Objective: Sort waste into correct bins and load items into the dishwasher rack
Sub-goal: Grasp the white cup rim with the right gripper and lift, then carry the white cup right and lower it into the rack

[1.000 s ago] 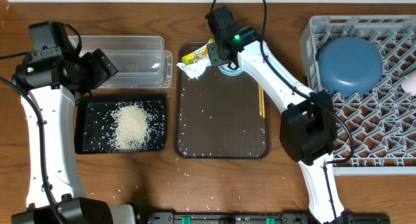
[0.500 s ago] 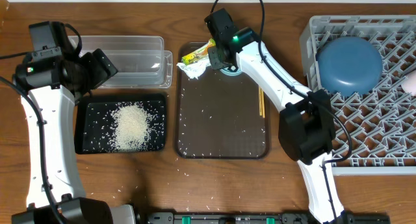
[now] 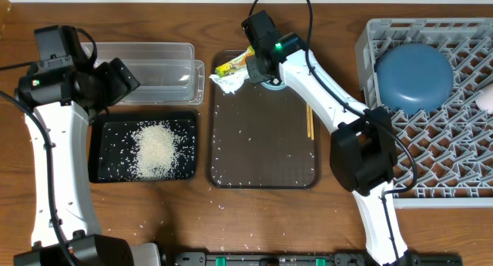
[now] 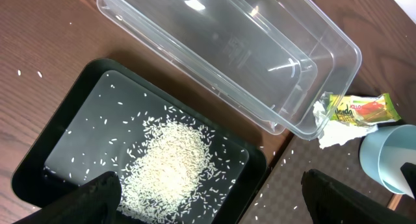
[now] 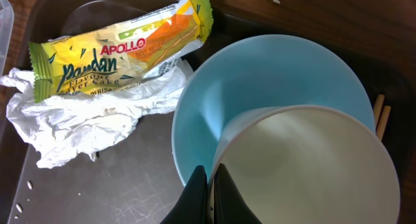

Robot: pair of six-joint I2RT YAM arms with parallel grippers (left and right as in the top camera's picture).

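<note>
A brown wooden table point(image 3: 447, 235) (grain showing) under even light.

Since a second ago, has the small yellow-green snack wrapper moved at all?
No. In the overhead view the yellow-green snack wrapper lies at the same corner of the dark brown serving tray, beside the crumpled white paper scrap.

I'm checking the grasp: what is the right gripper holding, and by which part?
The right gripper is shut on the white cup, pinching its rim.
</note>
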